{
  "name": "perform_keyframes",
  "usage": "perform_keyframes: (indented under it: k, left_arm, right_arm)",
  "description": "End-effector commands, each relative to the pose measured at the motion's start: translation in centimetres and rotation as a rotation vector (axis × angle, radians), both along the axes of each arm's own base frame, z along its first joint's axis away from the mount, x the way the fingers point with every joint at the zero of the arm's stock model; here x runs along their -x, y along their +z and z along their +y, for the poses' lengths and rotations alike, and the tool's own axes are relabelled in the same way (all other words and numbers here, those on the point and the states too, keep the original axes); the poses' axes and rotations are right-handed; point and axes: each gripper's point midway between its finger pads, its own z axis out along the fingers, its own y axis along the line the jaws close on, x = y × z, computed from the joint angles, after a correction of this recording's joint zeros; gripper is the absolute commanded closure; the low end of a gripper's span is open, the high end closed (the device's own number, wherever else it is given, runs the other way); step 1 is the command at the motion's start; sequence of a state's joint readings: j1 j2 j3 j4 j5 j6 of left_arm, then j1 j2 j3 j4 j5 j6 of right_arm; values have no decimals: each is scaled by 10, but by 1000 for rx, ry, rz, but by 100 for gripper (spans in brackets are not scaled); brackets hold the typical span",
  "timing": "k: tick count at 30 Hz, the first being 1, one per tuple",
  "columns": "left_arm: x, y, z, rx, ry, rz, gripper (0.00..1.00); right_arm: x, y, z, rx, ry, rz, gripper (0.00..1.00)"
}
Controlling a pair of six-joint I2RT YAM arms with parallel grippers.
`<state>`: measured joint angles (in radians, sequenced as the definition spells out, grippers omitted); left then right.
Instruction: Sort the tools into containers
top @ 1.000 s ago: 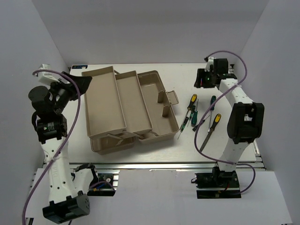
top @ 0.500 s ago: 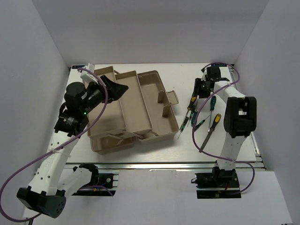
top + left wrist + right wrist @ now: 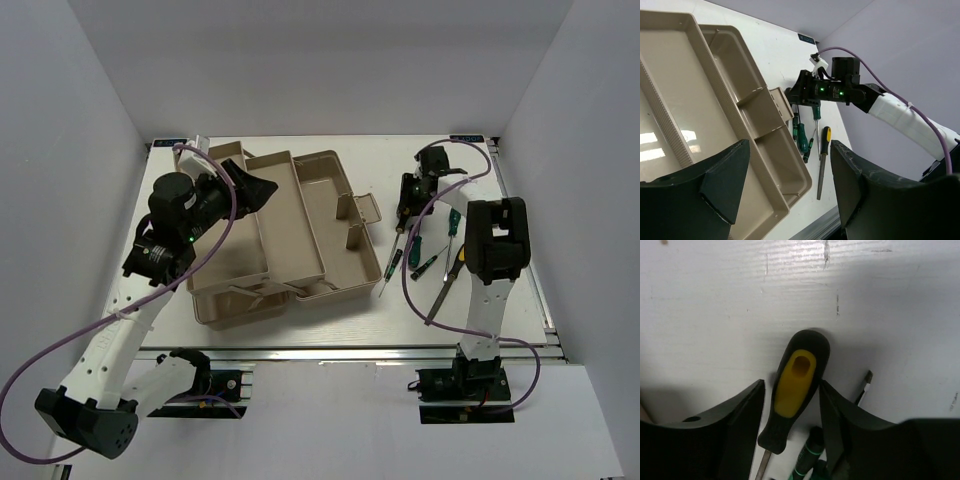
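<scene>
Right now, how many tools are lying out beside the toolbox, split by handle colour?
Yellow-and-black handles: 2, the screwdriver between the right fingers and the file
Green-handled screwdrivers: 5, as far as their overlap lets me tell
Total: 7

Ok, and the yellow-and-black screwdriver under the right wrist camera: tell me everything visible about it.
The yellow-and-black screwdriver lies flat on the white table. Its rounded handle is black with a yellow inset, seemingly plastic; a thin metal shaft leaves its narrower end. The right gripper straddles the handle, jaws open, a sliver of table showing on one side. A green-striped tool lies beside the shaft.
</scene>
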<state>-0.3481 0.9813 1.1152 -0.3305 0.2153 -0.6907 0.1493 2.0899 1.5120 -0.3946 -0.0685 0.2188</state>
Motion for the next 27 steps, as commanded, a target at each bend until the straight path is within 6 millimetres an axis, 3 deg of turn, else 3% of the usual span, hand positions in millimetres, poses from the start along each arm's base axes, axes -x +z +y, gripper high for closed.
perform_keyframes:
  k: [1, 6, 10, 14, 18, 20, 24, 27]
  left_arm:
    - [0, 5, -1, 6, 15, -10, 25]
    - [0, -5, -6, 3, 10, 16, 25]
    - [-2, -16, -16, -4, -14, 41, 25]
    - [-4, -19, -29, -11, -44, 43, 25]
    - [-7, -19, -35, -3, -55, 34, 25]
    - [-7, -19, -38, -1, -60, 32, 25]
    - [-6, -21, -40, 0, -68, 29, 25]
    - [-5, -23, -40, 4, -72, 22, 25]
  right_arm:
    - [-12, -3, 3, 61, -74, -26, 49]
    - [-13, -17, 2, 74, -121, -7, 64]
    - [-27, -6, 8, 40, -119, -39, 82]
    - [-49, 37, 22, -69, -100, -118, 98]
    - [-58, 87, 23, -154, -95, -197, 100]
    - [-60, 106, 13, -160, -106, -231, 100]
    - [-67, 170, -13, -61, -86, -414, 100]
    - [-70, 211, -19, -26, -68, -531, 100]
